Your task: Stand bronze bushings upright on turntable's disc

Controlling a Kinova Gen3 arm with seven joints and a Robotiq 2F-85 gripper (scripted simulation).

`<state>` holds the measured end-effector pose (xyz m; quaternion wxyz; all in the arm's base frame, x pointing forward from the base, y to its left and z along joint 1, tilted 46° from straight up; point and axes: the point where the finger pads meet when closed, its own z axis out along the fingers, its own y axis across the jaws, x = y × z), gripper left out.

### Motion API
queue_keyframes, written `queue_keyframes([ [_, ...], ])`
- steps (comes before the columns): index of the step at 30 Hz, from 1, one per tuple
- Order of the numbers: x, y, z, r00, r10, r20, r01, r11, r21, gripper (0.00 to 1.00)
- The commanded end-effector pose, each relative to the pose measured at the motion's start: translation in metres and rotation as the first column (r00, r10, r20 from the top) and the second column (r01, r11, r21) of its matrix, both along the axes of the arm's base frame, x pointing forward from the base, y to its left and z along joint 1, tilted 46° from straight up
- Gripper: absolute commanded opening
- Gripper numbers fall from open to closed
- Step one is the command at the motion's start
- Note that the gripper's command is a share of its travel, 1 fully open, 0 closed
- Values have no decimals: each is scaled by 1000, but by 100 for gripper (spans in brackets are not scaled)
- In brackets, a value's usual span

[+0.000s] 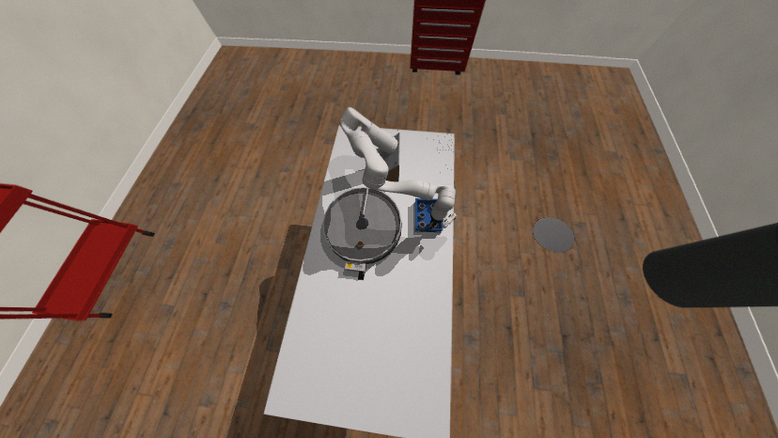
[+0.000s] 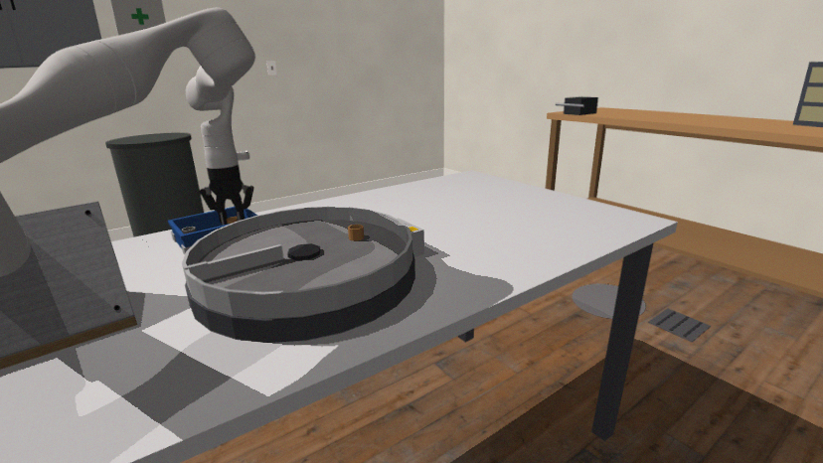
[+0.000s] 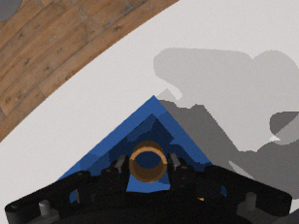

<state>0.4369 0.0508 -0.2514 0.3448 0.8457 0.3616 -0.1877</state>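
From my seat, the blue crate (image 1: 416, 217) (image 2: 198, 217) (image 3: 116, 128) is on the table (image 1: 375, 336) (image 2: 489, 213) (image 3: 92, 106). Inside its corner, I have the pincer (image 1: 433, 223) (image 2: 232, 222) (image 3: 148, 164) partway open around an upright bronze bushing (image 2: 232, 220) (image 3: 148, 176), gripping nothing. Other bushings (image 1: 422, 206) sit elsewhere in the crate; I can't tell every metal. Just beside the crate is the turntable (image 1: 399, 231) (image 2: 299, 307). Across it, past the hub (image 1: 362, 223) (image 2: 303, 251) from the crate's viewpoint or not, I can't judge, another bronze bushing (image 1: 360, 244) (image 2: 356, 232) stands upright on the disc (image 1: 343, 233) (image 2: 334, 255).
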Motion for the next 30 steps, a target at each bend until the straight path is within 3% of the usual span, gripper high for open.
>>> queue_keyframes([
  [1,1,1,1,1000,1,1,-1,1000,1,39],
  [24,1,1,1,1000,1,1,-1,1000,1,39],
  [25,1,1,1,1000,1,1,-1,1000,1,0],
  [30,1,1,1,1000,1,1,-1,1000,1,0],
])
